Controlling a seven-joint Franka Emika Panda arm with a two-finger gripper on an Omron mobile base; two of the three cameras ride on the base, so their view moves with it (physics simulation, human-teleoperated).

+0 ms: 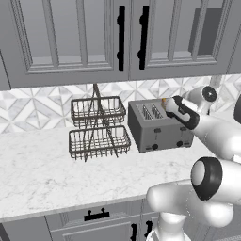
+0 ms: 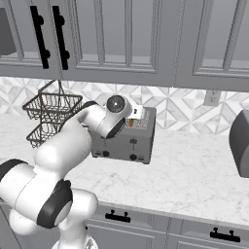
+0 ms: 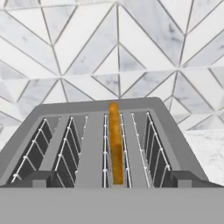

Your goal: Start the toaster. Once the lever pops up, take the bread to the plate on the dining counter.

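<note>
1. Risk first: we judge the likeliest slip is a fingertip catching a slot wall or wire guide of the toaster (image 3: 116,144) on the way down, because the bread (image 3: 114,144) stands edge-on in a narrow slot with little room either side.
2. Second risk: a shallow pinch on the thin orange-brown top edge could let the slice slide out on the lift; a tilted pull could jam it against the guides.
3. Gripper (image 1: 165,104) hovers just above the toaster's top, jaws spread wide and holding nothing.
4. Bread sits upright in the third slot from the left, top edge showing at the slot mouth, below and ahead of the jaws, roughly centred between them, not touching.
5. Toaster stands on the marble counter (image 1: 42,174) beside the wire basket rack (image 1: 98,127).
</note>
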